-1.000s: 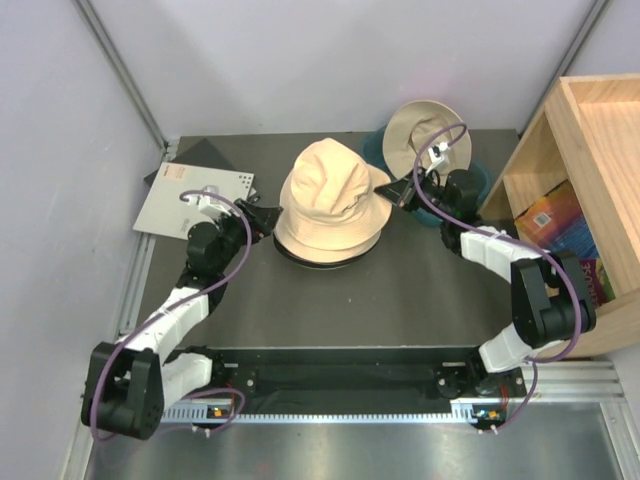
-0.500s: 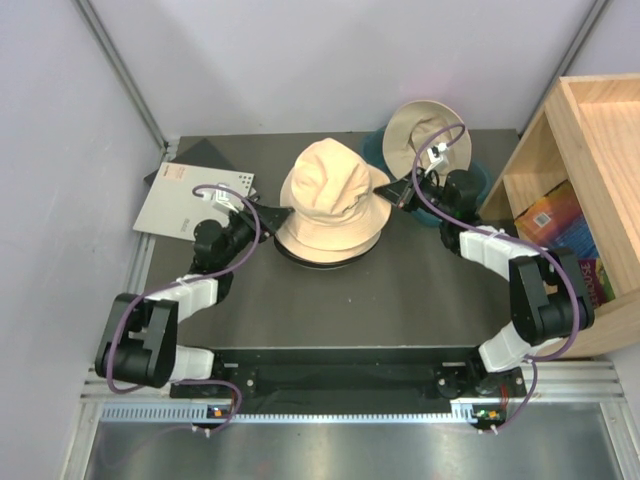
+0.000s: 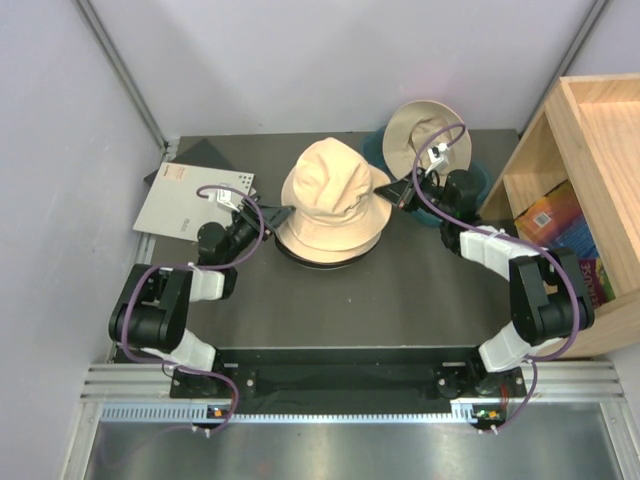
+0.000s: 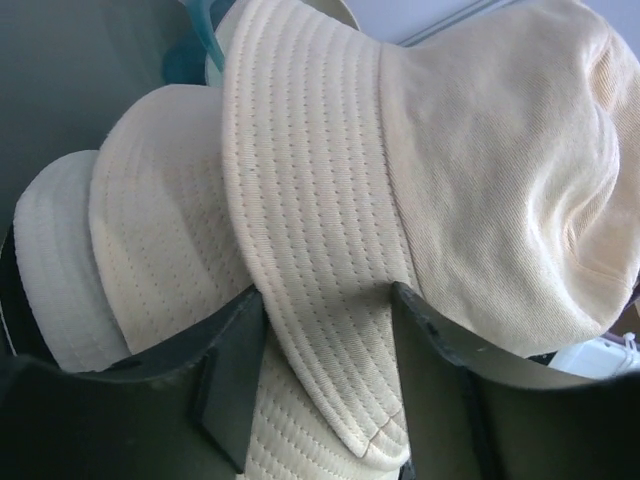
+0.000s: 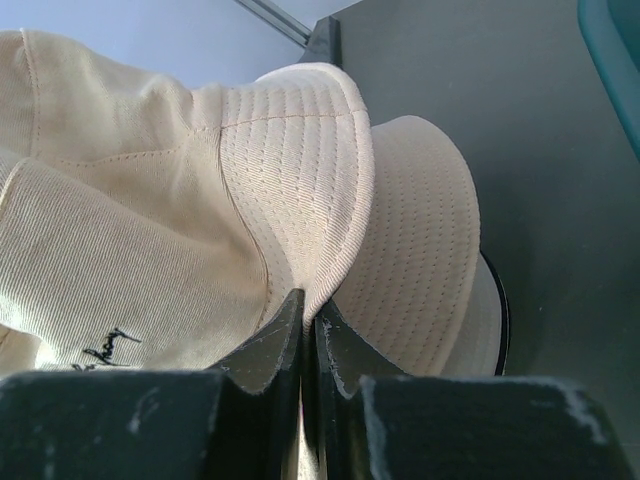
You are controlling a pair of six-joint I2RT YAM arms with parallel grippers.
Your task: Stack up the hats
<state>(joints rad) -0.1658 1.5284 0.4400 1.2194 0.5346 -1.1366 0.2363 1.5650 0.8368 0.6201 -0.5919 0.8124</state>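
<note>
**Cream hat atop the pile, held from the right**

Stacked at the middle of the dark table [image 3: 400, 290]: top cream hat [image 3: 330, 190] over a second cream hat [image 3: 345, 247], with a black hat [image 3: 310, 262] at the very bottom, only its rim peeking out. Pinched at the right brim of the top cream hat by the right gripper [image 3: 390, 190], fingers [image 5: 265, 352] pressed together on the stitched fabric. On the opposite side, left gripper [image 3: 278, 213] about half open, one of its fingers [image 4: 235, 365] on each side of the same hat's drooping brim; contact with the cloth not clear. Behind the pile, near the back wall, another beige hat [image 3: 425, 125] perched above a teal tub [image 3: 378, 150]. White sheet [image 3: 185, 205] lying at the left rear, wooden shelf [image 3: 590, 130] along the right edge.
</note>
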